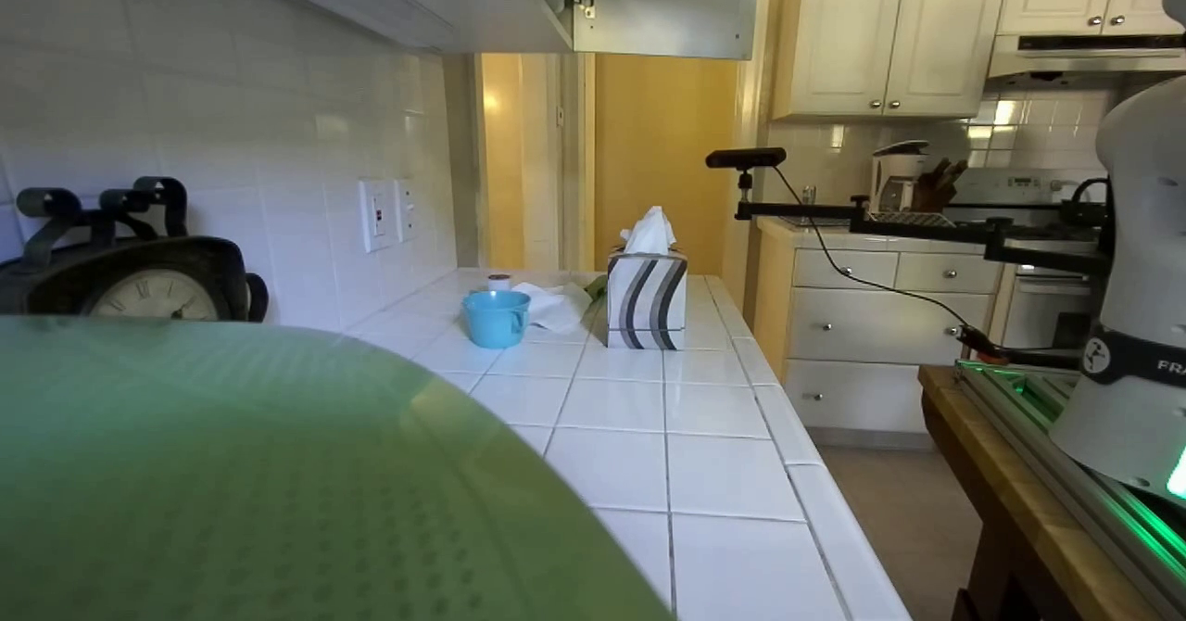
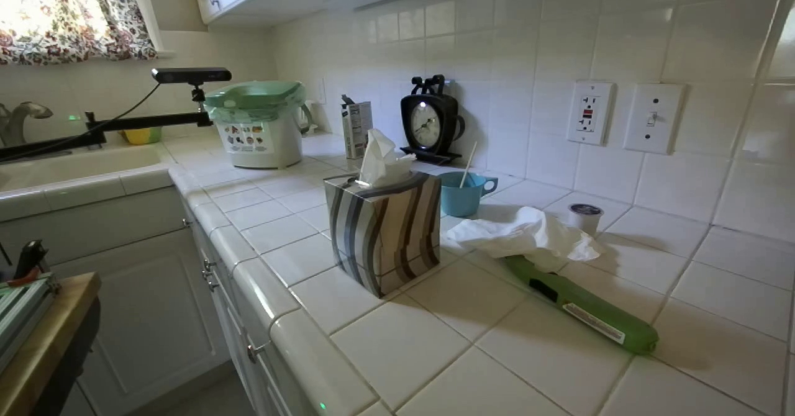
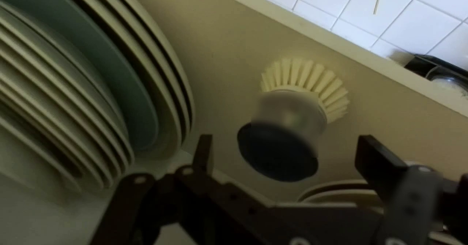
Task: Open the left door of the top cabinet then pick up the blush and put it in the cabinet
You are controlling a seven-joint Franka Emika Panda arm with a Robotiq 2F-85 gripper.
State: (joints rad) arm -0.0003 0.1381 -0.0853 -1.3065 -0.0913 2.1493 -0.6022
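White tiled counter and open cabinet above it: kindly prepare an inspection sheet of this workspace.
Surface: glossy white tiled counter, cluttered.
Job's things: pale wall cabinet, white door open; round brush with dark domed top and cream bristles inside, beside round plates.
Clutter: grey-striped tissue box, light blue mug, crumpled white tissue, long green tool.
Grippers: black two-fingered gripper open, gaps showing both sides of round brush.
Cables: thin black cable hangs from black camera.
Surroundings: white panelled cabinets.

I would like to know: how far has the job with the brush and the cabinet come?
Done: the cabinet door stands open, and the brush appears to rest on the cabinet shelf beside plates.
In hand: nothing gripped; the open gripper straddles the brush.
Left: probably only drawing the gripper clear.
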